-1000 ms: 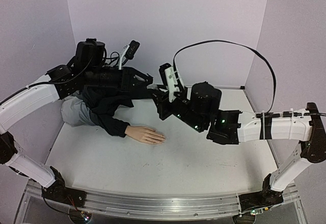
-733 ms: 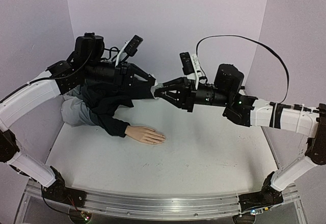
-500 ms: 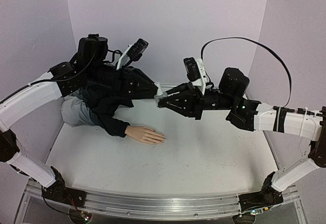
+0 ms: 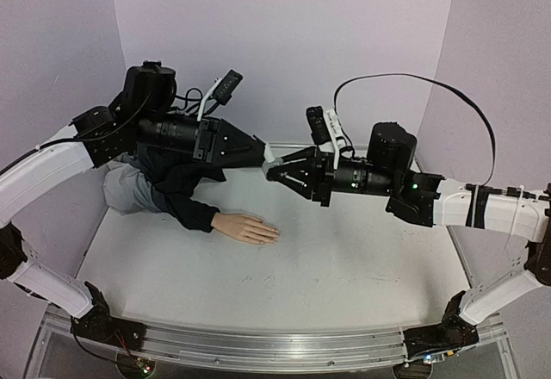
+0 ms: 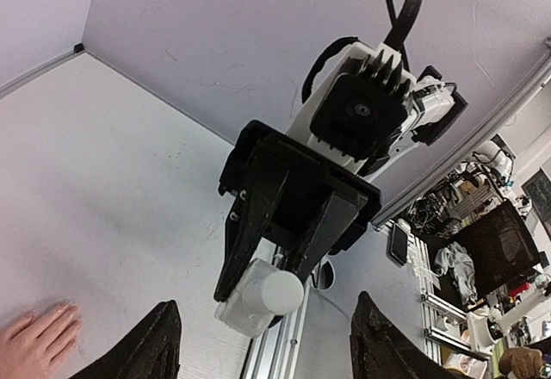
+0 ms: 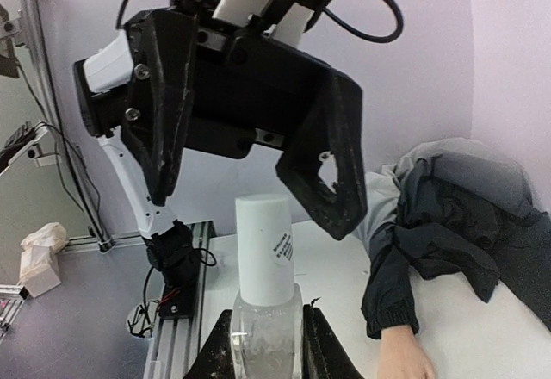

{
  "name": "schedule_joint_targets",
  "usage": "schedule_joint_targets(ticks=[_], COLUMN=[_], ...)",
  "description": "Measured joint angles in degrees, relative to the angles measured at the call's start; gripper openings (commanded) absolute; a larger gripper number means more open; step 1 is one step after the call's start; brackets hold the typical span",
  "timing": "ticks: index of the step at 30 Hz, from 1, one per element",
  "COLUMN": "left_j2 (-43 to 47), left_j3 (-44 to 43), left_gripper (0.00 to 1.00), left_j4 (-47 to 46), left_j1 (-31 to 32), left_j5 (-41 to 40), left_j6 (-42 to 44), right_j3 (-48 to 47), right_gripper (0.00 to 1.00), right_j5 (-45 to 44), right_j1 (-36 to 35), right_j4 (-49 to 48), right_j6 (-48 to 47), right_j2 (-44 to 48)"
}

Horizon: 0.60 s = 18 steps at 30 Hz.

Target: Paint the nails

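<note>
A pale mannequin hand (image 4: 250,228) lies flat on the white table, coming out of a dark sleeve (image 4: 191,207); its nails are too small to make out. Above the table's back half, my right gripper (image 4: 277,170) is shut on the clear body of a small bottle (image 6: 265,336) with a tall white cap (image 6: 264,245). My left gripper (image 4: 262,152) faces it, jaws open wide on either side of the cap without touching it. The left wrist view shows the cap's end (image 5: 280,291) between my spread fingertips (image 5: 161,344), and the mannequin's fingers (image 5: 39,343) at the lower left.
A bundle of grey and dark clothing (image 4: 129,191) lies at the back left behind the sleeve. Lilac walls close in the back and both sides. An aluminium rail (image 4: 258,349) runs along the near edge. A black cable (image 4: 430,86) loops above the right arm.
The right gripper swung round and brought the bottle up to the left gripper, which held the cap. The left jaws have now opened off the cap.
</note>
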<state>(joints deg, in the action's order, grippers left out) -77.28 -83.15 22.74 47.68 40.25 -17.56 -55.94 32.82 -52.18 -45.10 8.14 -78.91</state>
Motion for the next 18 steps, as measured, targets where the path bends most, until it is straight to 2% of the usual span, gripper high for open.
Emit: schedule_joint_targets(ticks=[11, 18], left_j2=[-1.27, -3.61], left_j3=[-1.53, -3.85], left_gripper=[0.52, 0.28], left_j4=[5.49, 8.24], left_j1=[0.55, 0.66], left_j5=[-4.02, -4.79], left_j6=[0.31, 1.36], right_j3=[-0.94, -2.25], right_gripper=[0.0, 0.0], right_j5=[-6.43, -7.26], right_j1=[-0.96, -1.64], right_j4=[3.85, 5.2], right_j6=[-0.94, -1.97], right_j2=[-1.73, -3.02])
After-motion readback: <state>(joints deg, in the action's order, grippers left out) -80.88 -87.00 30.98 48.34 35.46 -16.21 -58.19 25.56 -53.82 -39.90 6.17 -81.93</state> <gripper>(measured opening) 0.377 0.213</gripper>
